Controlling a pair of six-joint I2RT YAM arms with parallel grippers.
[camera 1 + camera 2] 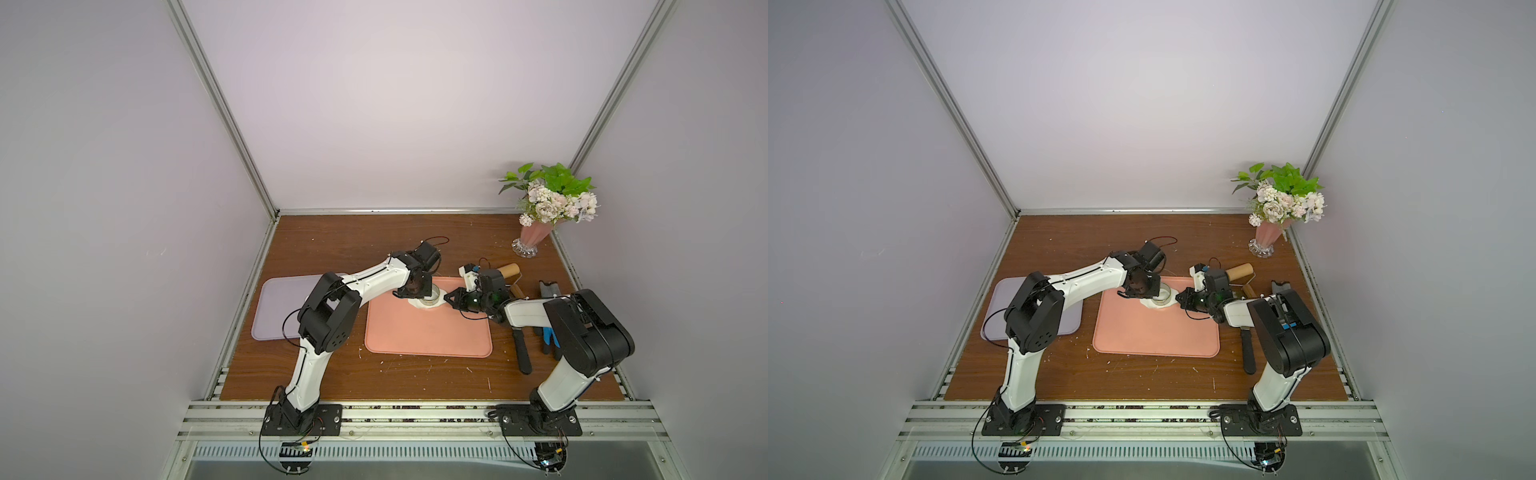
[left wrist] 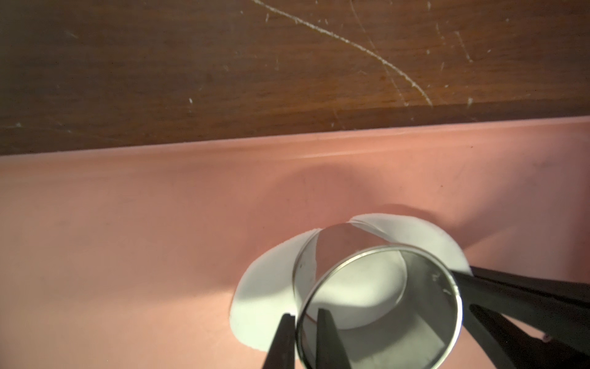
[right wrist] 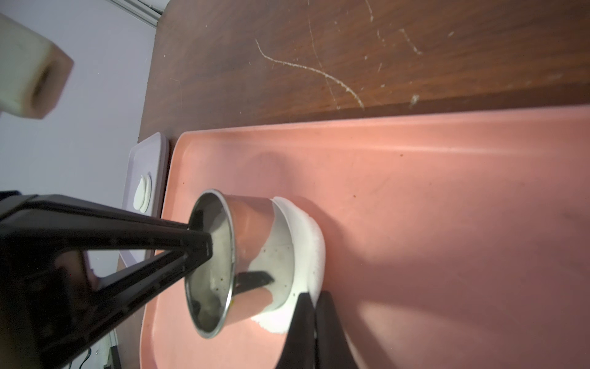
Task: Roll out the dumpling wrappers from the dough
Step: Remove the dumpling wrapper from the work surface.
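Observation:
A thin white sheet of dough [image 2: 268, 281] lies at the far middle of the pink tray [image 1: 428, 336]. The steel ring cutter [image 2: 424, 287] stands on the dough, with white dough showing inside it. My left gripper [image 2: 305, 314] is shut on the cutter's wall, one finger inside the ring and one outside. My right gripper [image 3: 314, 295] is shut on the edge of the dough [image 3: 306, 236] beside the cutter [image 3: 255, 223]. Both top views show the two grippers meeting at the cutter [image 1: 432, 296] [image 1: 1163, 294]. Dumpling wrappers [image 3: 142, 195] lie stacked on the purple tray [image 3: 150, 150].
The purple tray [image 1: 278, 307] sits left of the pink tray, partly under my left arm. The wooden roller [image 1: 509, 270] lies behind my right wrist. A black-handled tool [image 1: 523, 349] and blue-handled tools [image 1: 548, 336] lie at the right. A flower vase [image 1: 528, 237] stands at the back right.

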